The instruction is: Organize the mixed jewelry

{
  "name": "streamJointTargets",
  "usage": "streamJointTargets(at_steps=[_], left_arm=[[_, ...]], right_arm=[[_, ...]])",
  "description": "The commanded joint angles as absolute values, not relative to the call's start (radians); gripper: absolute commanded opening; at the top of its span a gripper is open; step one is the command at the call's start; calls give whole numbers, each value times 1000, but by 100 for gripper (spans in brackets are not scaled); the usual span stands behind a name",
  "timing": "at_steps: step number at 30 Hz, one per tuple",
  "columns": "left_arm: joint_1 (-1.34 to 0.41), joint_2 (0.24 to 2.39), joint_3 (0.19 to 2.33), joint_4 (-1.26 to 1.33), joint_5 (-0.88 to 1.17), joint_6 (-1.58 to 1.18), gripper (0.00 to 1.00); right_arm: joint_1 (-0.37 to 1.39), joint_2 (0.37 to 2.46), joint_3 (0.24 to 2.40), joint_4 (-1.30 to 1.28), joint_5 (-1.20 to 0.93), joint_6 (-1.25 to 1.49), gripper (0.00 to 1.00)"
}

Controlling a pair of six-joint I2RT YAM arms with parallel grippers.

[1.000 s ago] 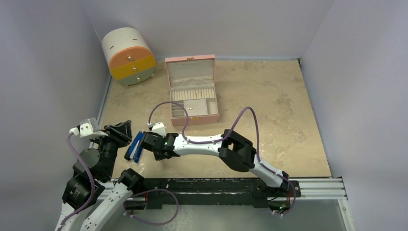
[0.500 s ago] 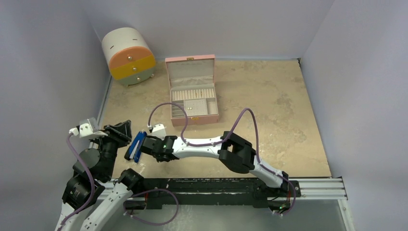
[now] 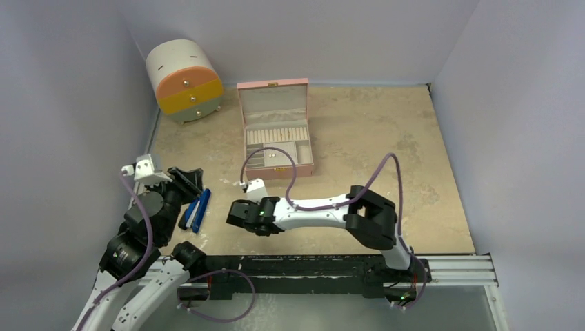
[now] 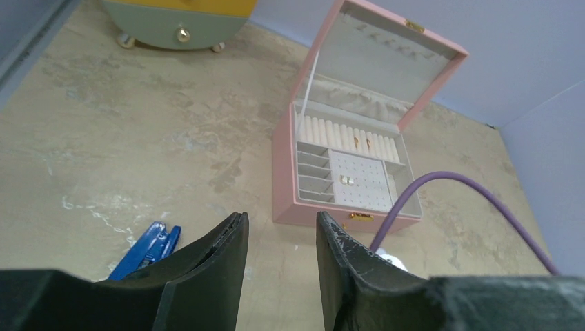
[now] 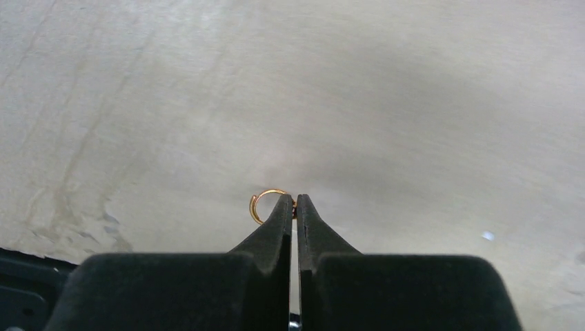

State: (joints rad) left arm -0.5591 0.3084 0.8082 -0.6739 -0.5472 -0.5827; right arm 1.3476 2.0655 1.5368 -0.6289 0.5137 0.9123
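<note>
One gold ring (image 5: 262, 205) is in your right gripper (image 5: 294, 200): the tips are pinched together on the ring's right side, and the rest of the loop sticks out to the left. Can't tell if it's resting on the table (image 3: 428, 124) or clear of it.

Top view puts that gripper on the near side of the pink box (image 3: 279, 170), just in front of its front-left corner and apart from the front wall. Its purple cable (image 3: 276, 147) loops across the box's front half.

The left gripper (image 4: 279, 221) has a moderate gap and nothing between the fingers. It sits well left of the box, beside the blue tool (image 3: 196, 209).

Inside the box, gold bits (image 4: 347, 181) sit on the perforated panel and gold pieces (image 4: 361, 143) in the roll row.

For room, right of the box is bare tabletop out to the wall. The lid stands up near the back wall. The drawer cabinet (image 3: 185, 81) fills the corner behind-left of the box.
</note>
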Motion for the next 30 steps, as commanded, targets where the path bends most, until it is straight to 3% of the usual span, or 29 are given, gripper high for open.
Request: streamJointTargets(at_steps=[1,15,30], left_arm=[[-560,373,836,-610,-440,-646,40],[-560,492,709,-367,-127,-794,53],[-560,798,622,62,253,-980,53]], right_arm=[[1334,1896,1453,-676,633,951,0],[1234,1517,1235,-644,741,824,0],[1116,1258,1187,-466,601,638,0]])
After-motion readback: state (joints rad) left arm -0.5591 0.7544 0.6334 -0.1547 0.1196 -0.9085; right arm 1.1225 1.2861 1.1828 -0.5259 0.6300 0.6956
